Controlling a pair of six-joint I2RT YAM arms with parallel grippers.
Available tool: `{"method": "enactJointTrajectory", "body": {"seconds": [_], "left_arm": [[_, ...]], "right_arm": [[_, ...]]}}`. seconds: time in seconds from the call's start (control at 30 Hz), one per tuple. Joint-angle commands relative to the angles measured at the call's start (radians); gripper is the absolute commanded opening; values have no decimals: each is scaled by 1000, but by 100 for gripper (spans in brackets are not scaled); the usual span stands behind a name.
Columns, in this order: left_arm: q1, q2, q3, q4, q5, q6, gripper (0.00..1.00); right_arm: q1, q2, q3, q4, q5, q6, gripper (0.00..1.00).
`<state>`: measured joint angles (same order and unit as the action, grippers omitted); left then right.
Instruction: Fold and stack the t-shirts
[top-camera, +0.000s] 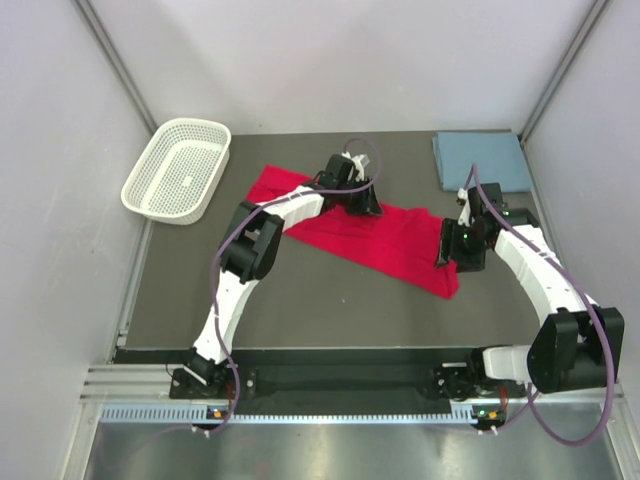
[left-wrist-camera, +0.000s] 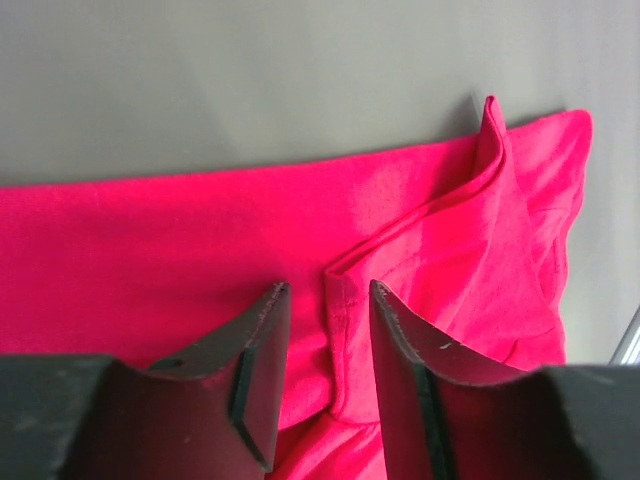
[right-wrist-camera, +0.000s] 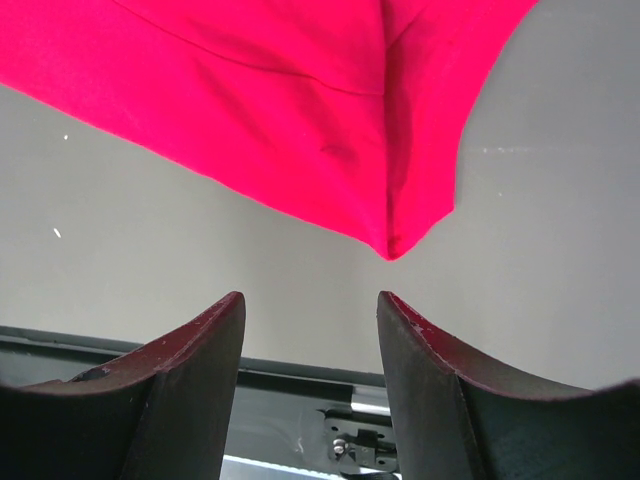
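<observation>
- I am holding my left gripper (left-wrist-camera: 325, 288) down at the far edge of the red shirt (top-camera: 395, 245). Its fingers are standing apart, with a raised hem fold lying between them, not pinched.
- I am holding my right gripper (right-wrist-camera: 310, 297) released and empty, just short of the red shirt's near right corner.
- The red shirt is lying spread slantwise across the middle of the table (top-camera: 330, 310).
- The blue-grey shirt (top-camera: 480, 160) is lying folded at the far right corner, apart from both grippers.
- The white basket (top-camera: 160, 205) is sitting at the far left.

Dark table (top-camera: 300, 310): red t-shirt (top-camera: 400, 250), folded blue-grey t-shirt (top-camera: 480, 160), white basket (top-camera: 185, 165).
</observation>
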<state>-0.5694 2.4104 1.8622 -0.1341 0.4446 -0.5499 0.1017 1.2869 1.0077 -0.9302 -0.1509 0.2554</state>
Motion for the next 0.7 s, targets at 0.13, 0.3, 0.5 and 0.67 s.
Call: {"method": "enactJointTrajectory", "body": {"seconds": [0.13,0.3,0.5,0.67], "left_arm": [[-17,38,40,42,9,-31,41],[-24,38,43,41,22,-48,40],[-27,33,46,25,13,-41,28],[-27,24,86,-39,-36,-2,3]], "right_arm": [[-11,-23,-3,13,2,-15,56],[-13,-21,-18,25,-1,-16,56],[-11,-11,-17,27,1,-25,56],[-11,-9,-15,24,-1,-33,56]]}}
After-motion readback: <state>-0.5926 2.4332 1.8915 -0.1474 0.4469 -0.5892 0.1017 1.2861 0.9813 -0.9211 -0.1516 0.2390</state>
